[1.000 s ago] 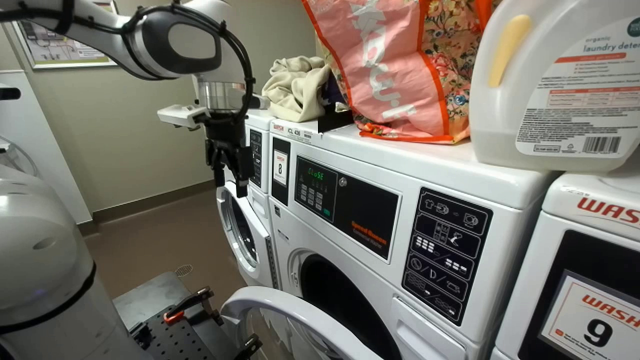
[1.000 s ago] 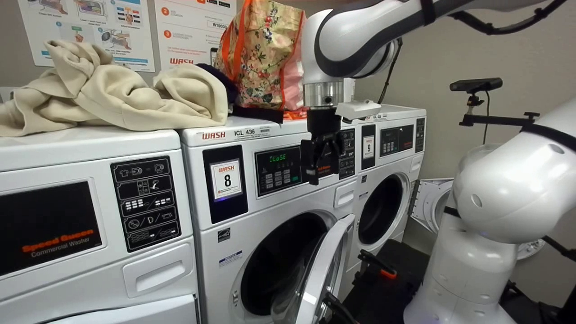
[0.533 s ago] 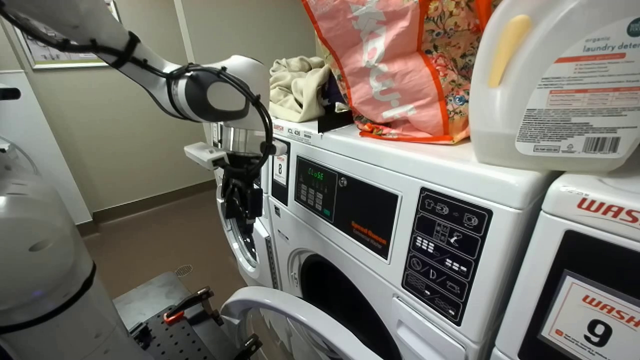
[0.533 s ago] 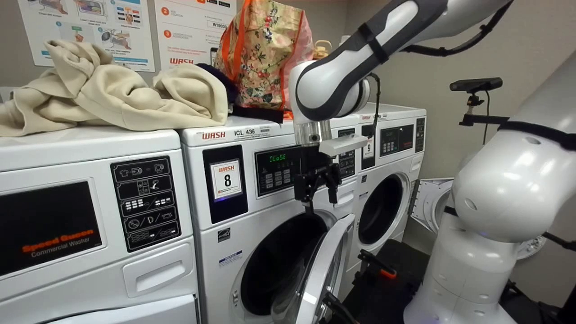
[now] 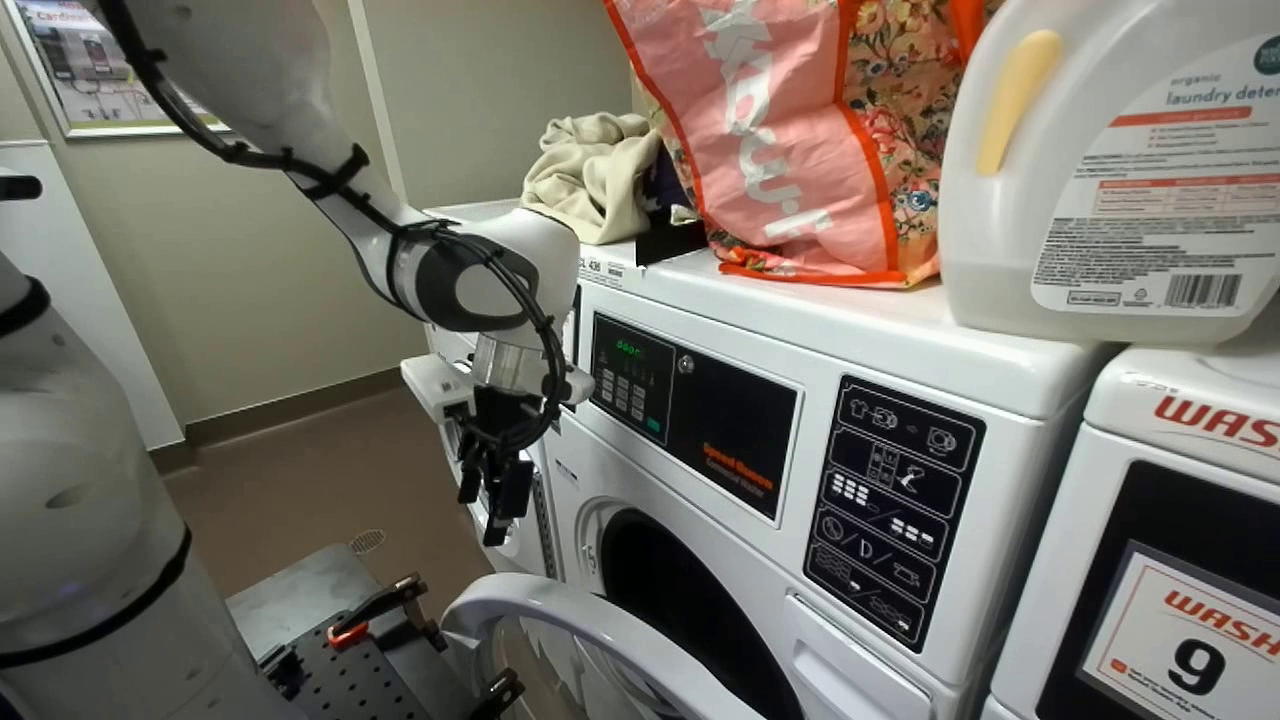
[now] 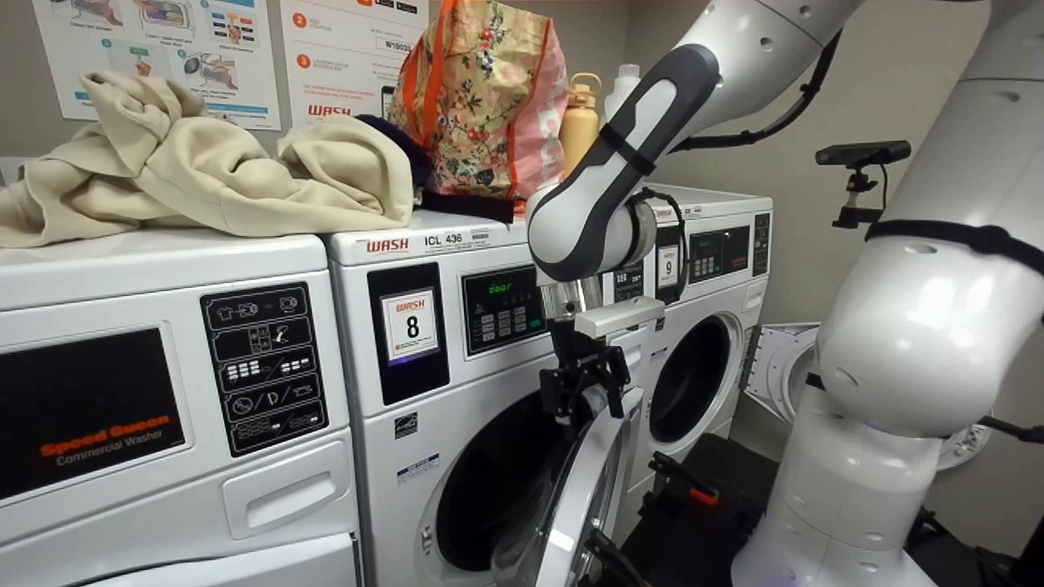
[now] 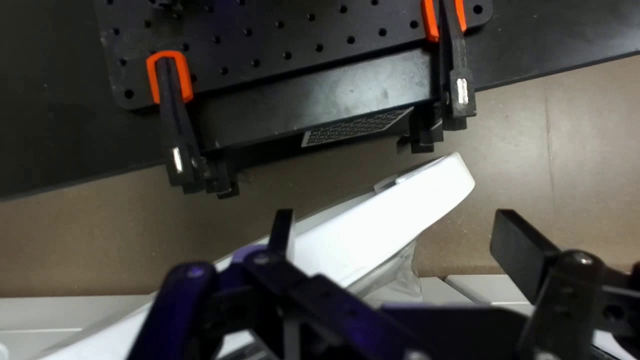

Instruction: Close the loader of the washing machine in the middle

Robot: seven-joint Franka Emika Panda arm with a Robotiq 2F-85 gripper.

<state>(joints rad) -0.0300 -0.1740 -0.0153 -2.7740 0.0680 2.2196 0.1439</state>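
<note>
Porthole door (image 5: pixel 605 622): stood open
My tool (image 7: pixel 395 225): hung above, spread apart
Closing: seemed pre-contact; likely needed lowering, then push

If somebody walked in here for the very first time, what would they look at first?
Probably the big white robot arm, whose open black gripper hangs above the round door of the middle washing machine; that door stands open too. Next, maybe the bright pink flowery bag on top of that machine, or the green word "door" glowing on its display.
</note>
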